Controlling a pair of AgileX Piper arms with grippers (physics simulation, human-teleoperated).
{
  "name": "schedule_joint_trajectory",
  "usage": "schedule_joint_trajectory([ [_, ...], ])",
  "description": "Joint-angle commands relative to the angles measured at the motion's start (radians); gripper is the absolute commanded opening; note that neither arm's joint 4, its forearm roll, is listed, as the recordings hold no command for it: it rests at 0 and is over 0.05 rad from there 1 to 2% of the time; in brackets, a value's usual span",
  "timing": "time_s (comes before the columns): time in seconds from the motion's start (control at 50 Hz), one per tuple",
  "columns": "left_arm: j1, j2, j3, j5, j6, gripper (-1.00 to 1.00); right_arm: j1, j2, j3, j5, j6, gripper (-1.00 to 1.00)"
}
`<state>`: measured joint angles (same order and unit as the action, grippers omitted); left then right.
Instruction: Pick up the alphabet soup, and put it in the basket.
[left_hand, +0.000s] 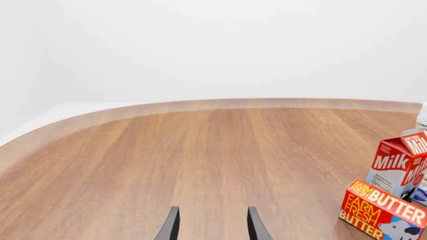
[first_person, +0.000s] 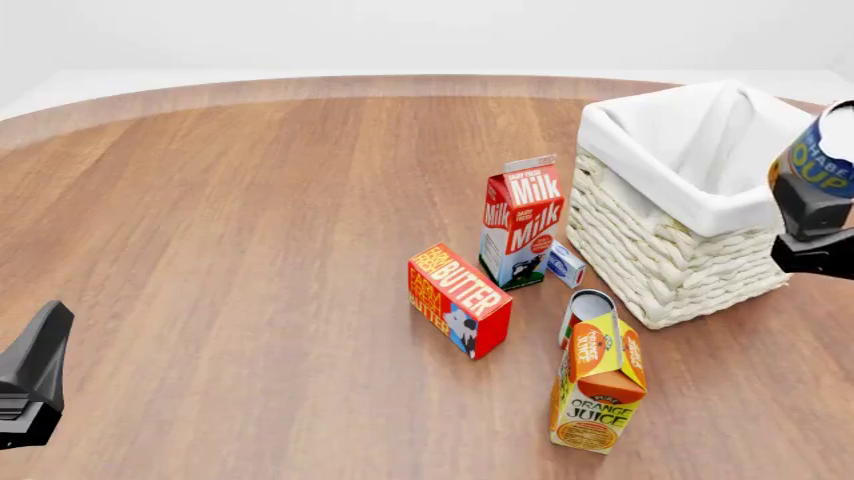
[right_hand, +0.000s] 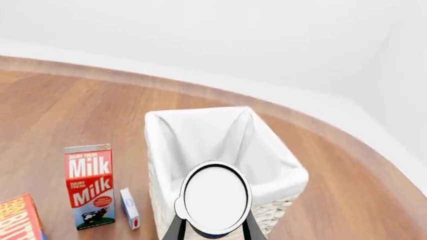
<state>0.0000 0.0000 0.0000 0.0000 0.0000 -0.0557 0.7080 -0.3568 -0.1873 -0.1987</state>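
Note:
The alphabet soup, a can with a blue label and yellow lettering, is held in the air at the far right, in front of the right side of the basket. My right gripper is shut on it. In the right wrist view the can's silvery-white flat top sits between the fingers, in front of the white cloth-lined basket. My left gripper is open and empty, low over bare table at the front left.
A milk carton, a small blue-and-white box, a butter box, an orange juice carton and a red-and-white can stand left of and in front of the basket. The table's curved far edge lies beyond.

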Motion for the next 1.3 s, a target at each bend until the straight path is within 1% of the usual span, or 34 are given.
schedule_joint_trajectory([
  [0.02,0.0,0.0,0.0,0.0,0.0,1.0,0.0,-0.003,-0.046,0.012,0.0,-1.0],
  [0.52,0.0,0.0,0.0,0.0,0.0,1.0,-0.007,0.016,-0.121,0.023,-0.019,-1.0],
  [0.62,0.0,0.0,0.0,0.0,0.0,1.0,-0.013,0.036,-0.15,0.04,-0.016,-1.0],
  [0.84,0.0,0.0,0.0,0.0,0.0,1.0,-0.015,0.083,-0.208,0.062,-0.045,-1.0],
  [0.96,0.0,0.0,0.0,0.0,0.0,1.0,-0.019,0.097,-0.239,0.08,-0.042,-1.0],
  [1.06,0.0,0.0,0.0,0.0,0.0,1.0,-0.019,0.119,-0.267,0.096,-0.055,-1.0],
  [1.12,0.0,0.0,0.0,0.0,0.0,1.0,-0.022,0.127,-0.288,0.11,-0.05,-1.0],
  [1.24,0.0,0.0,0.0,0.0,0.0,1.0,-0.026,0.156,-0.3,0.108,-0.048,-1.0],
  [1.3,0.0,0.0,0.0,0.0,0.0,1.0,-0.044,0.161,-0.313,0.104,-0.061,-1.0],
])
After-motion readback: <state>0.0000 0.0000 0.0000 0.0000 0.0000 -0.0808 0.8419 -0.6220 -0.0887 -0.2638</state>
